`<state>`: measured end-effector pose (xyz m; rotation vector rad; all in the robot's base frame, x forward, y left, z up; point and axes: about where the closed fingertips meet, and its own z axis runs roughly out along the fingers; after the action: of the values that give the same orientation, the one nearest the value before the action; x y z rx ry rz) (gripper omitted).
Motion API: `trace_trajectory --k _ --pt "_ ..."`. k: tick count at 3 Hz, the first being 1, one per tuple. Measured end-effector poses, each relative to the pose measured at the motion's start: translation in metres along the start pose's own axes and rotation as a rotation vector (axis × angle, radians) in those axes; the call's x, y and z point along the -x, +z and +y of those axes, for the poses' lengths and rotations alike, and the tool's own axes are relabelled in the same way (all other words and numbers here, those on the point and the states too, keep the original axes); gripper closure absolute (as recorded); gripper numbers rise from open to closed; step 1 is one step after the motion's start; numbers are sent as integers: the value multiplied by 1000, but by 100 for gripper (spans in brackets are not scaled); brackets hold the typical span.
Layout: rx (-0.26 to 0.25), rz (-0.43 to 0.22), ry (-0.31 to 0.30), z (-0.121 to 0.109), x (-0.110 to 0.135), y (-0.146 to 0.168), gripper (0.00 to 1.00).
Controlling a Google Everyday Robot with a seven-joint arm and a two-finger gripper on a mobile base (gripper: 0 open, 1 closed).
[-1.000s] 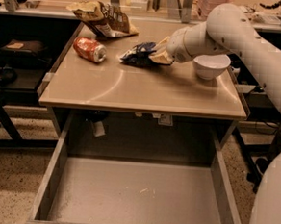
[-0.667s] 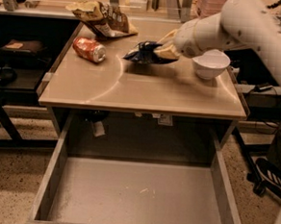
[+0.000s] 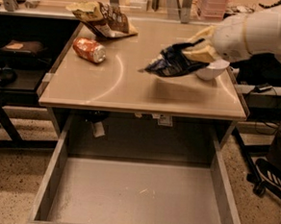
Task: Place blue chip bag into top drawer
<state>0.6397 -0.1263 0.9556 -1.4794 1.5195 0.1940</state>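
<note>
The blue chip bag (image 3: 173, 62) is dark blue and crumpled, and hangs in the air above the right part of the tan tabletop, casting a shadow below. My gripper (image 3: 199, 49) comes in from the upper right on a white arm and is shut on the bag's right end, its tan fingers (image 3: 201, 54) pinching the foil. The top drawer (image 3: 54, 173) is pulled open below the table's front edge, a wide shallow grey tray with a bare scuffed bottom. The bag is over the table, behind the drawer.
A red-orange can (image 3: 89, 49) lies on its side at the table's left. A tan-and-brown chip bag (image 3: 103, 19) lies at the back left. A white bowl (image 3: 212, 69) sits behind the held bag. Black shelves stand left.
My gripper has lifted the blue chip bag off the tabletop and carried it up and to the right. The bag now hangs clear of the surface.
</note>
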Motion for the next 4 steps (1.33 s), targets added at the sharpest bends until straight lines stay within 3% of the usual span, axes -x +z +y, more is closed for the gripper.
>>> trace_trajectory --k 2,3,4 --pt "79 33 55 97 -22 -110 100" --pt "149 54 71 146 -20 -152 100" --pt "212 39 101 187 -14 -162 100"
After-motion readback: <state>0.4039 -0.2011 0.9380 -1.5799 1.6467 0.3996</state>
